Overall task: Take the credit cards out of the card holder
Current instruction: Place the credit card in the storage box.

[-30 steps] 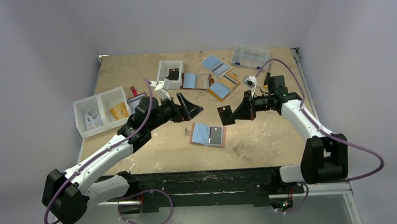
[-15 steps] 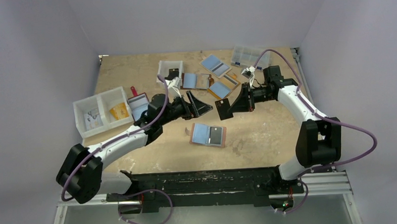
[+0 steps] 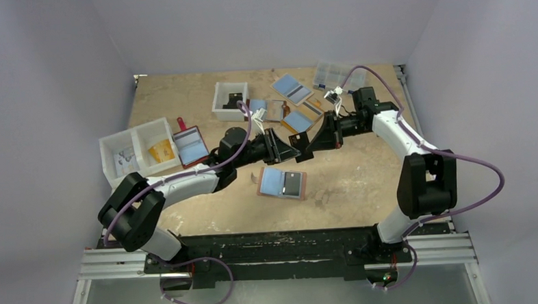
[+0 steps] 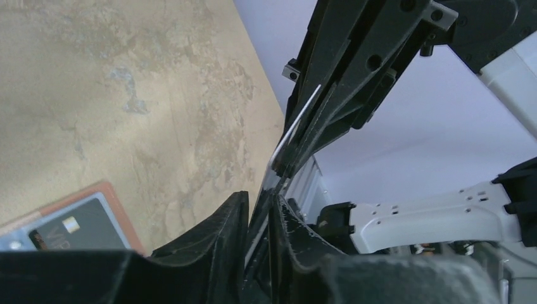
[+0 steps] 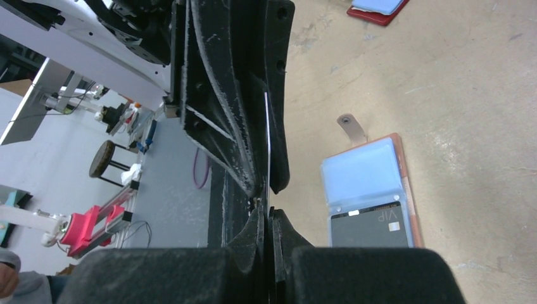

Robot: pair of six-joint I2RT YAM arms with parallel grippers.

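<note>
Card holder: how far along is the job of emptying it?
Done: one thin card is out, held in the air. In hand: the right tool is shut on it, with the left tool straddling its other end. Left: the open card holder holds a light blue card and a dark grey card.

Card [image 4: 296, 125]: seen only edge-on in both wrist views, so its faces and colour are hidden there; in the top view it is black with a small light mark. Whether the left fingers [image 4: 221, 234] press on it cannot be told. Holder [image 5: 409, 190]: in the right wrist view its near end lies behind the blurred body of the right gripper [image 5: 269, 218]; in the left wrist view only one corner shows, the rest behind the left fingers and past the left edge. Red wallet [image 5: 372, 18]: cut by the top edge of the right wrist view. Bin [image 3: 134, 128] contents: too small to identify.
</note>
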